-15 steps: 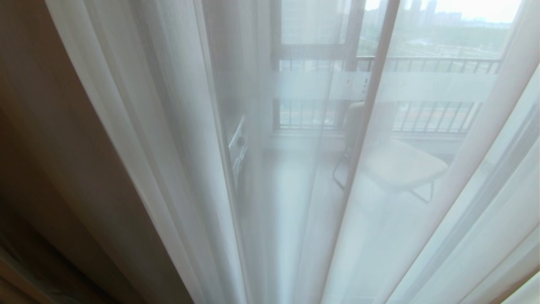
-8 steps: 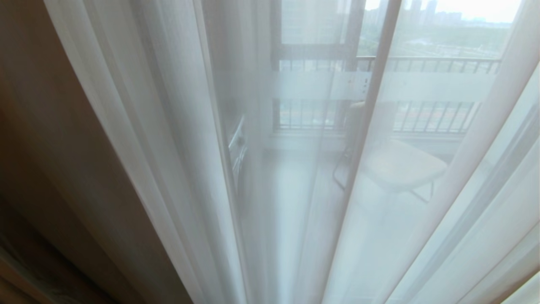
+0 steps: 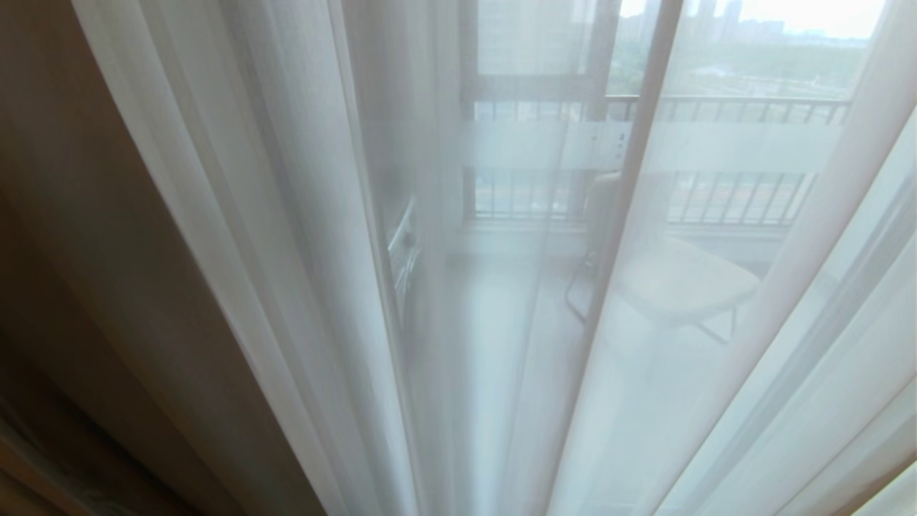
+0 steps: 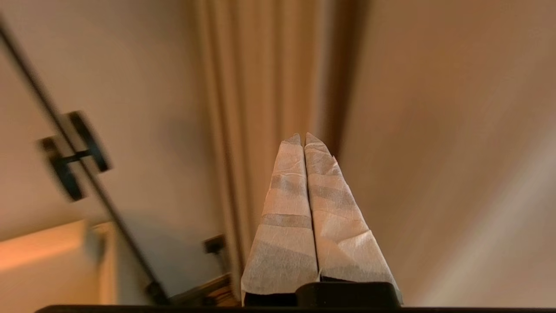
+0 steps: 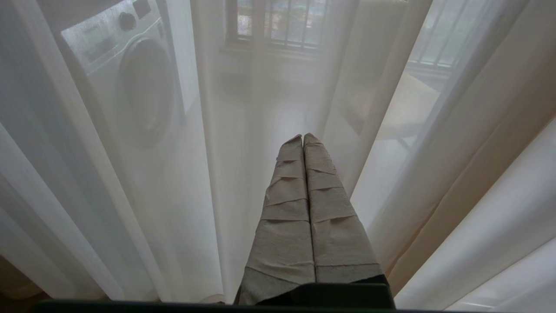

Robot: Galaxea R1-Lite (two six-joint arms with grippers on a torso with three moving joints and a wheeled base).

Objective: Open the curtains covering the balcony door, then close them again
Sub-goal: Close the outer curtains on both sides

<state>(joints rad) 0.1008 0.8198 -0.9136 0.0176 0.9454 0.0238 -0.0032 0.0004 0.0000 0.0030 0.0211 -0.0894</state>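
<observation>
The curtains fill the head view: thin white sheers point(image 3: 286, 251) hang in folds across the middle and right, and a heavy beige drape point(image 3: 86, 215) hangs at the left. Through the sheers shows the balcony door point(image 3: 630, 186), with its dark upright frame and frosted band. Neither arm is in the head view. My left gripper point(image 4: 302, 137) is shut and empty, its taped fingers pointing at the beige drape's pleats point(image 4: 260, 87); that view is smeared. My right gripper point(image 5: 302, 137) is shut and empty too, just in front of the sheers point(image 5: 108, 174).
Behind the sheers, on the balcony, stand a washing machine point(image 5: 139, 87) at the left and a pale chair point(image 3: 680, 279) at the right, with a barred railing point(image 3: 716, 107) beyond. Left of the beige drape is a plain wall, with a thin dark pole carrying a black fitting point(image 4: 74, 154) in front of it, and a wall socket point(image 4: 214, 244).
</observation>
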